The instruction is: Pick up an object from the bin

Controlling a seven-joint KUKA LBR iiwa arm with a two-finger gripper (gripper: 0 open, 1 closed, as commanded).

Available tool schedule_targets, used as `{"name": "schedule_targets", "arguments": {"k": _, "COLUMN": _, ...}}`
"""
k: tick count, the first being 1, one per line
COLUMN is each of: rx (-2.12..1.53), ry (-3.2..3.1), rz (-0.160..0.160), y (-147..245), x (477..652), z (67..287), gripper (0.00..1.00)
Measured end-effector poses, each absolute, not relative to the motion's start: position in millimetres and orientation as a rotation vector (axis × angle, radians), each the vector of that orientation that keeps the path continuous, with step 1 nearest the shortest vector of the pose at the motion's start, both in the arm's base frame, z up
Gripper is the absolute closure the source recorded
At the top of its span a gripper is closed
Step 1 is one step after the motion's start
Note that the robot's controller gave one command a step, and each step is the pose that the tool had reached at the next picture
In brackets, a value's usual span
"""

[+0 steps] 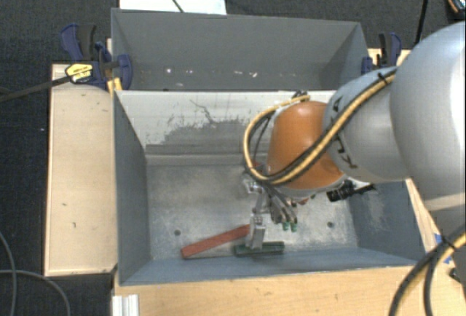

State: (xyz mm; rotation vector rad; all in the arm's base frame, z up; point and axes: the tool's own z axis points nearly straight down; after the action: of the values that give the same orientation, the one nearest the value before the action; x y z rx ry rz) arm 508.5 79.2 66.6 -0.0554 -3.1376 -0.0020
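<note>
My gripper (258,236) stands low over the dark green bar (259,250) by the bin's (131,183) wall, with the red-brown stick (213,242) just to its left; I cannot tell how far it is open because the orange cover (302,143) hides the wrist, and closing now risks catching both pieces or skidding the bar against the wall.

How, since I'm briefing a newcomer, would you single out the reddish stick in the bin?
In the grey bin, look along the floor by the near wall. The reddish-brown flat stick lies slanted, left of the tool. Its neighbour, a dark green bar, is shorter.
</note>
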Motion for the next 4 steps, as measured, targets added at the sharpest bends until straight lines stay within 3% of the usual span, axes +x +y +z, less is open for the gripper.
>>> {"name": "schedule_targets", "arguments": {"k": 1, "rx": -0.063, "ry": -3.142, "rz": -0.002, "y": 77.6, "x": 509.8, "z": 70.4, "gripper": 1.00}}
{"name": "schedule_targets", "arguments": {"k": 2, "rx": -0.066, "ry": -3.142, "rz": -0.002, "y": 77.5, "x": 509.9, "z": 70.4, "gripper": 0.00}}
{"name": "schedule_targets", "arguments": {"k": 3, "rx": -0.236, "ry": -3.136, "rz": -0.008, "y": 150.1, "x": 505.1, "z": 70.3, "gripper": 0.00}}
{"name": "schedule_targets", "arguments": {"k": 4, "rx": -0.244, "ry": -3.135, "rz": -0.003, "y": 146.5, "x": 505.7, "z": 70.2, "gripper": 1.00}}
